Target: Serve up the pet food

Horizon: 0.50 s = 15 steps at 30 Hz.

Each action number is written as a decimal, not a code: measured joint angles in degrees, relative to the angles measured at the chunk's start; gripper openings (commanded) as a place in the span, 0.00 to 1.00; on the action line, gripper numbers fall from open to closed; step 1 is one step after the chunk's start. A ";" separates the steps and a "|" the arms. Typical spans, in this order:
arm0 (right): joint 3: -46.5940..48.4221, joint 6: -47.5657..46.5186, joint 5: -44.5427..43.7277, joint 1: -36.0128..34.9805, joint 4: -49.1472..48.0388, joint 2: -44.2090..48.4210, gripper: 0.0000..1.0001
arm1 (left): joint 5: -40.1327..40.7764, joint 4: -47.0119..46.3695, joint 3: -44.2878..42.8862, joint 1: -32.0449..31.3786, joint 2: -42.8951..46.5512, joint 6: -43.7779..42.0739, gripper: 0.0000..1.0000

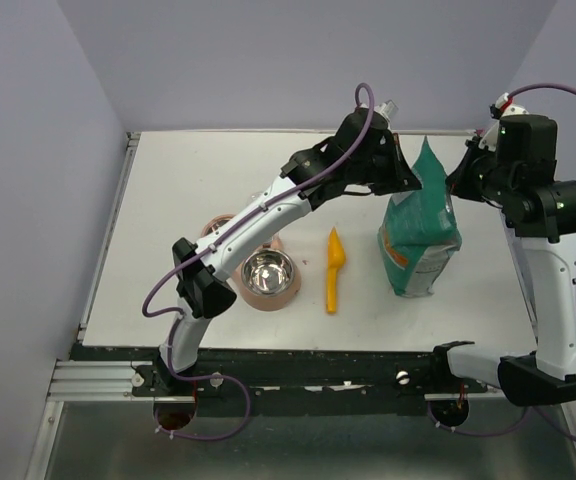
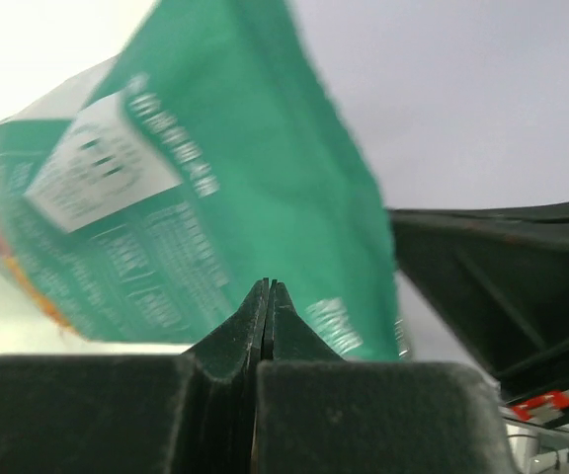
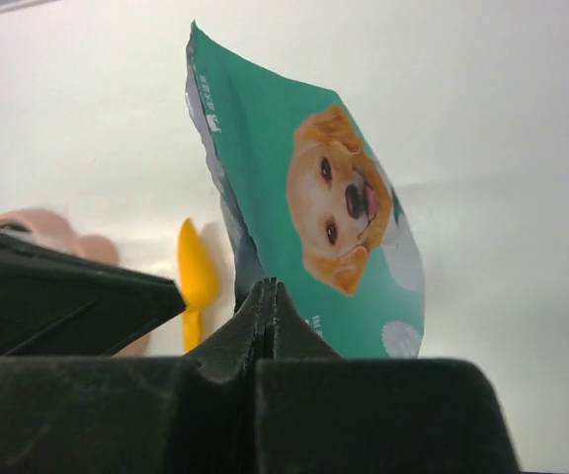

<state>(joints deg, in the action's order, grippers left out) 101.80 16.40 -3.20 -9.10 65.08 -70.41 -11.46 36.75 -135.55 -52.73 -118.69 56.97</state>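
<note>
the left gripper (image 2: 268,296) is filling the bottom of its wrist cam. its fingers are pressing flat together w/ no gap showing. the teal-green bag (image 2: 215,178) is rising straight out of that seam, so the gripper is looking clamped on the bag's edge. the right gripper (image 3: 268,296) is doing the same from the other side, jaws closed tight and nipping the edge of the face w/ the dog pic.

from the top cam the bag is standing on the table (image 1: 168,220), right of centre, w/ both arms meeting at its top. the pet food isn't showing in any view (the bag is hiding whatever it's holding). a yellow scoop (image 1: 334,270) is lying flat just left of the bag, not touching it. a steel bowl (image 1: 268,275) is sitting left of the scoop, partly under the left arm.
</note>
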 measured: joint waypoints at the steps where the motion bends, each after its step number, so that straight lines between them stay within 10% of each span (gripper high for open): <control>1: 0.39 -0.13 -2.08 -0.09 0.26 -0.09 0.01 | 0.15 0.81 0.00 -0.02 0.00 -0.44 0.00; 7: 0.26 -1.07 -6.05 -0.57 0.42 0.09 0.01 | 0.63 3.91 1.05 0.17 0.15 -2.84 0.02; 10: -0.09 -1.03 -4.24 -0.70 0.11 0.46 0.01 | -1.18 1.44 3.85 0.44 0.94 -3.50 0.42; 15: -2.40 0.07 -0.17 -0.70 -1.92 1.75 0.01 | -3.08 -4.31 6.78 0.48 2.49 -1.49 0.50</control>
<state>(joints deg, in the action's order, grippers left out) 99.39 16.47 -3.38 -9.80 63.16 -68.66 -14.55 32.45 -128.77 -52.25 -116.20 55.48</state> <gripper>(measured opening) 0.010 0.495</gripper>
